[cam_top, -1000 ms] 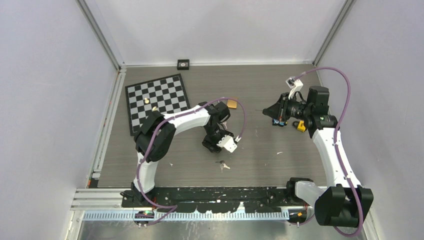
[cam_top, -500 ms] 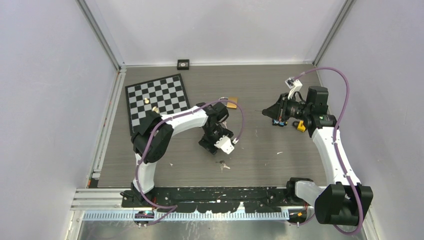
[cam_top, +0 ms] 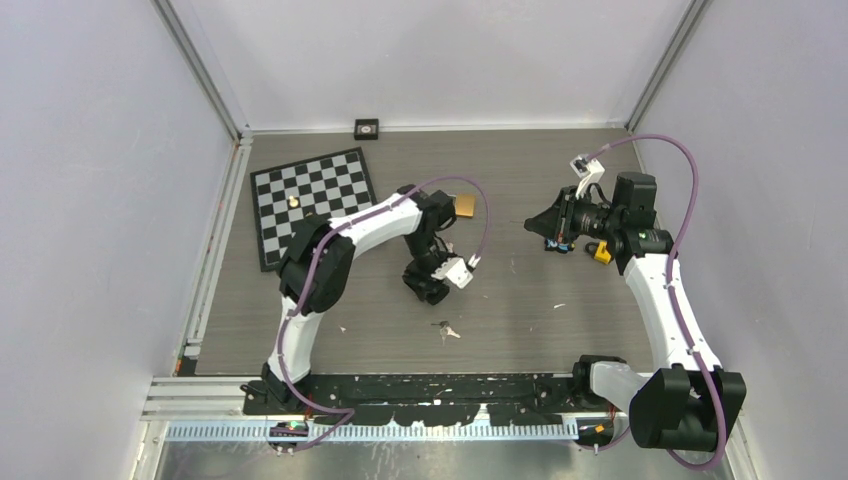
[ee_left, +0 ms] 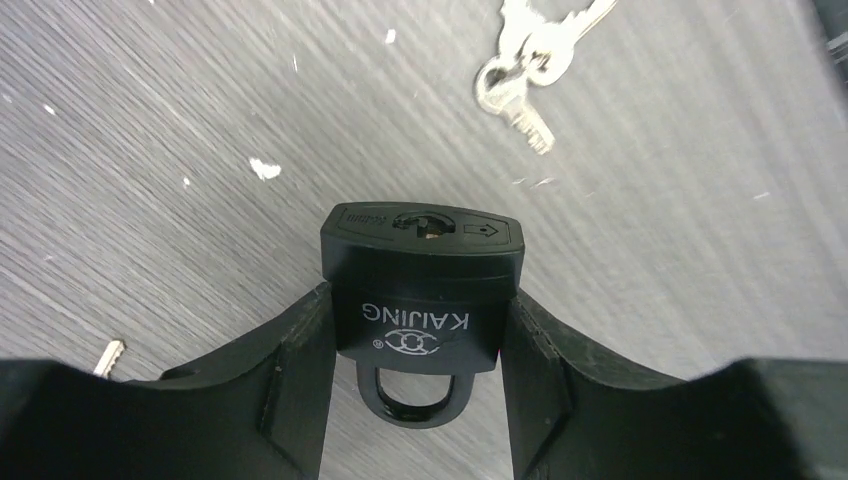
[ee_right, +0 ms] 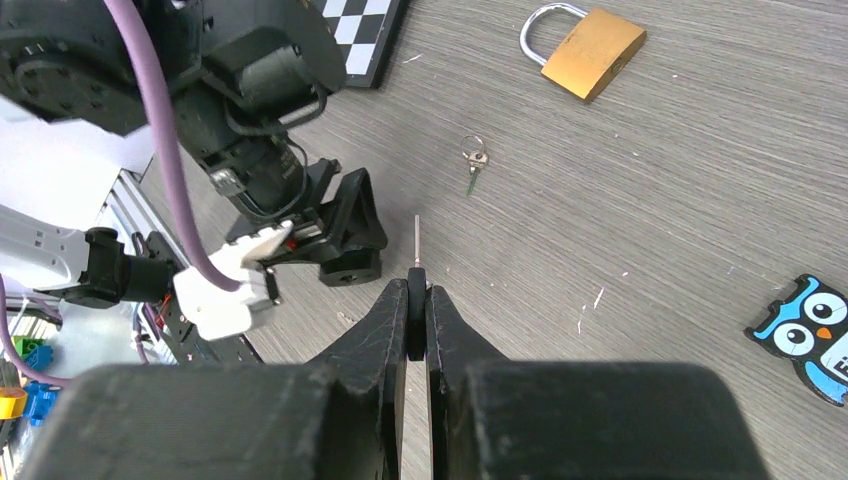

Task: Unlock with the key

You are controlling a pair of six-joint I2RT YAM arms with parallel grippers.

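A black padlock [ee_left: 420, 250] sits between the fingers of my left gripper [ee_left: 417, 302], shackle toward the wrist and keyhole face pointing away. Both fingers press on its sides, just over the grey table. In the top view this gripper [cam_top: 430, 288] is mid-table. My right gripper [ee_right: 416, 290] is shut on the black head of a key [ee_right: 416, 240], whose thin blade sticks out forward toward the left gripper and its padlock [ee_right: 350, 268]. The right gripper [cam_top: 532, 225] hovers to the right of the left one, well apart from it.
A brass padlock [cam_top: 465, 205] lies behind the left arm, and a checkerboard [cam_top: 315, 200] at the back left. A bunch of loose keys [cam_top: 446, 329] lies near the front, and a single small key [ee_right: 474, 165] mid-table. An owl sticker [ee_right: 810, 335] lies at the right.
The left wrist has turned and shifted slightly, its jaws widening and then closing in on the black padlock. The right arm with the key has not moved.
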